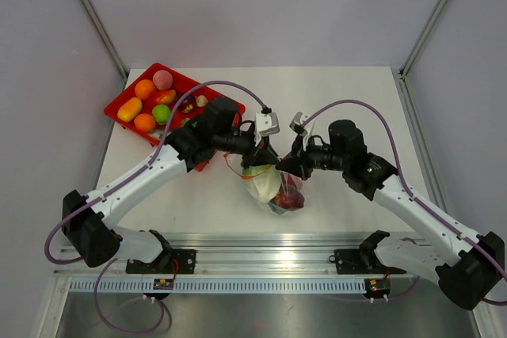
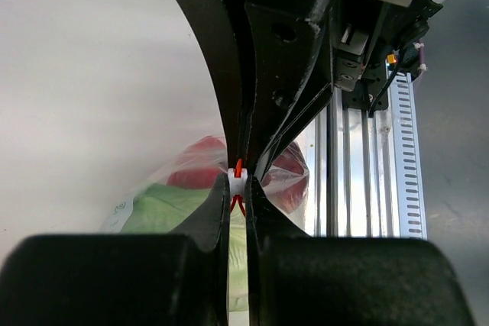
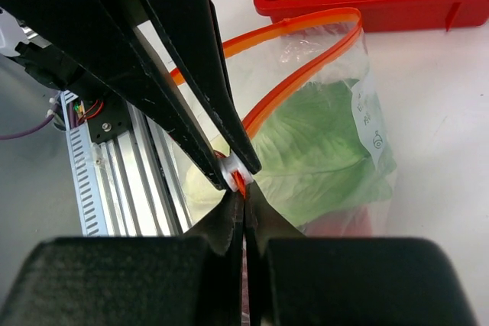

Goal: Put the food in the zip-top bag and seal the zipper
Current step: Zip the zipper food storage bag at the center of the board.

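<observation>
Now | left gripper (image 2: 238, 188) pinching zipper (image 3: 306, 24) | right gripper (image 3: 243, 186) pinching same spot, tip-to-tip | zip-top bag (image 3: 359, 89) with cabbage (image 3: 321, 158) below both

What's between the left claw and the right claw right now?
Only the zipper. In both wrist views the left claw and right claw meet tip to tip, each shut on the same spot of it, beside a small white piece.

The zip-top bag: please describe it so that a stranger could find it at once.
On the white table, look toward the near edge, between the left gripper and the right gripper. There is the zip-top bag, apart from the red tray. Only it is clear plastic, with an orange-red zipper and a green cabbage inside.
</observation>
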Available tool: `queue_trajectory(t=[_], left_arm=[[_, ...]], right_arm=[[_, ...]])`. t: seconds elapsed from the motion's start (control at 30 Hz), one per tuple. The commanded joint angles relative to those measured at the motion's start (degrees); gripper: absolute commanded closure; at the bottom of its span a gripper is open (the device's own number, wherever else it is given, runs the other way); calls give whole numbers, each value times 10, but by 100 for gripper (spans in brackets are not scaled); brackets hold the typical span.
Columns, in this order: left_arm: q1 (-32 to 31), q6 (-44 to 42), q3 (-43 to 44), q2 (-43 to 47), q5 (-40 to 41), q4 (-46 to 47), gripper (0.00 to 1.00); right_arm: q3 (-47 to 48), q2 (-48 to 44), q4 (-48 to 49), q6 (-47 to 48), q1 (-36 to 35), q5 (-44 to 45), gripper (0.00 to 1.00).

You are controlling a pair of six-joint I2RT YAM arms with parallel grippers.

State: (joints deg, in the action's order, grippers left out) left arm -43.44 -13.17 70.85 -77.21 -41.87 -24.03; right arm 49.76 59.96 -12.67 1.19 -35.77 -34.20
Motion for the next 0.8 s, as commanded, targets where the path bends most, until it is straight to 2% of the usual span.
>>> queue_trajectory(t=[0.0,0.07,0.1,0.13,0.2,0.33,0.4,0.43,0.5,0.53,0.77], left_arm=[[-2,2,10,9,-30,34,100],[-2,2,10,9,-32,36,100],[-2,3,10,10,-34,36,100],[-2,5,10,9,-34,38,100],[-2,6,10,9,-35,40,100],[-1,7,10,10,-35,39,100],[-1,7,10,12,-35,39,100],[-1,7,10,11,-33,39,100],[-1,8,8,13,-35,40,100],[-1,8,8,11,-35,40,100],[4,6,-6,8,-37,38,100]], right_arm=[[0,-20,39,0,-5,51,100],[2,-21,36,0,-4,52,92],[4,-18,32,-1,-4,44,84],[9,-15,30,-1,-4,39,58],[16,-3,20,0,-4,27,52],[24,11,18,0,-4,23,51],[23,14,26,-5,-4,16,55],[21,14,29,-6,-4,12,61],[20,11,38,-8,-4,18,91],[18,10,42,-8,-4,25,100],[-20,-55,99,-51,-4,155,100]])
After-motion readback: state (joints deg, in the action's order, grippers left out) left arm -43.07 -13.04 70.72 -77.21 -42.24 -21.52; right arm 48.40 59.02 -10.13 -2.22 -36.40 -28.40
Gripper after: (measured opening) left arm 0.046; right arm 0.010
